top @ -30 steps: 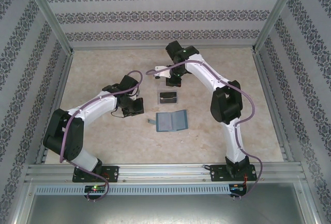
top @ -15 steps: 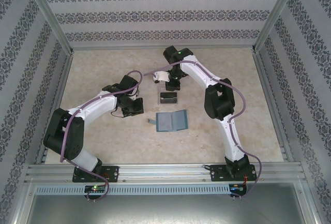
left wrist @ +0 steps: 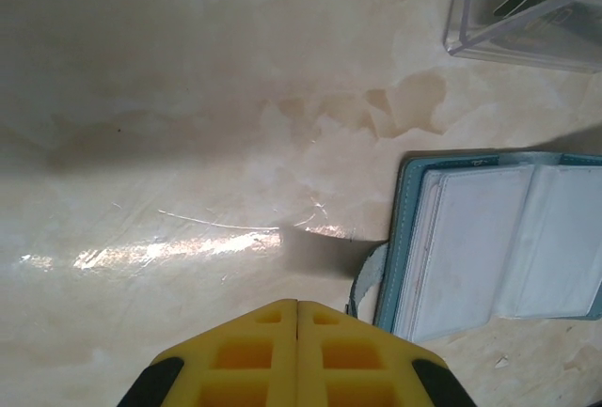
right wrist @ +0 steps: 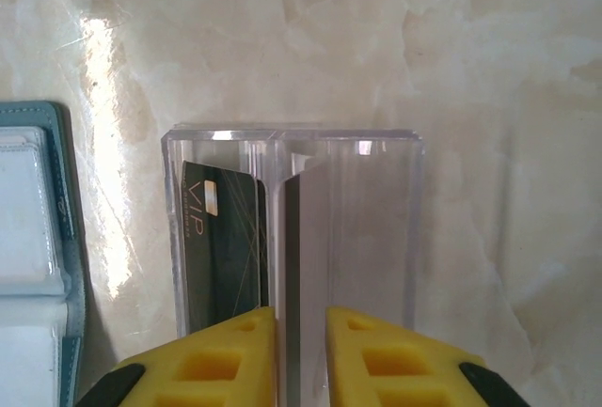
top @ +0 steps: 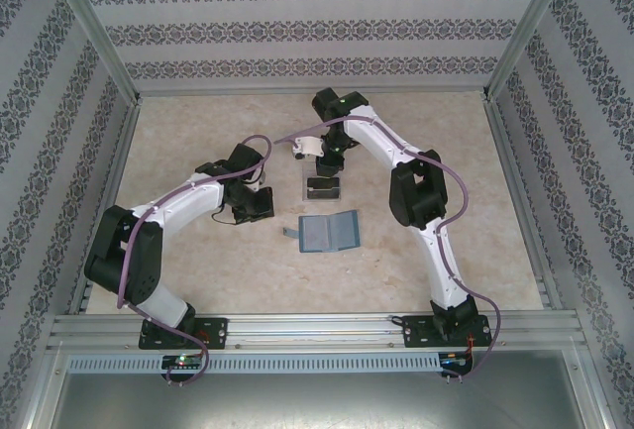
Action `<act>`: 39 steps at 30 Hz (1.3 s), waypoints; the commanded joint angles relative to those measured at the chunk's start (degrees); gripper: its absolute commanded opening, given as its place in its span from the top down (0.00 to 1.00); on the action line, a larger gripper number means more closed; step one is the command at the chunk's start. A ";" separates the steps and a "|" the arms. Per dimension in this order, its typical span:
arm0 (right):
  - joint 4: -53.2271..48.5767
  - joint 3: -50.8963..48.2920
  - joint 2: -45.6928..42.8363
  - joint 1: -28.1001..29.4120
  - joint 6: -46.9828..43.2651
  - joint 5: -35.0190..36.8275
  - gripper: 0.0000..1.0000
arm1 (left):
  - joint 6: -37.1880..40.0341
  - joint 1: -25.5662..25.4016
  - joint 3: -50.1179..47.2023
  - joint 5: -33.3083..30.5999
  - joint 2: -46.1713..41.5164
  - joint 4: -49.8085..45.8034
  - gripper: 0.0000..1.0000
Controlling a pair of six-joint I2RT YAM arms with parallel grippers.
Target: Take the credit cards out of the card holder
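My left gripper [top: 253, 201], fingers pressed together, idles at 10 o'clock of the open card holder [top: 329, 233], whose sleeves look empty. At the holder's 12 o'clock, my right gripper [right wrist: 301, 341] has sunk onto the clear box [right wrist: 372, 228]. The pale card [right wrist: 308, 238] stands between its slightly parted fingers, beside the dark card [right wrist: 221, 238]; pinched or freed, I cannot tell. Probably the last card is out. Box walls hem me in, while in my right wrist view bare table [right wrist: 508, 97] lies open at 12 and 3 o'clock.

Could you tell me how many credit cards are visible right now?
2. A dark card lies in the clear box; a pale card stands edgewise beside it, at the right gripper. The card holder sleeves look empty but could hide more.
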 commanded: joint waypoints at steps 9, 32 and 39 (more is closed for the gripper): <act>2.46 2.42 -3.06 -0.46 0.97 2.77 0.76 | 0.40 1.10 -0.58 1.29 1.02 1.12 1.00; 8.89 1.15 -1.82 -0.08 1.72 8.71 0.72 | 0.16 1.45 -1.08 1.81 0.91 1.75 1.00; 9.00 -0.24 -0.63 0.55 1.29 8.30 0.72 | 0.05 1.51 -1.41 1.72 0.70 1.89 1.00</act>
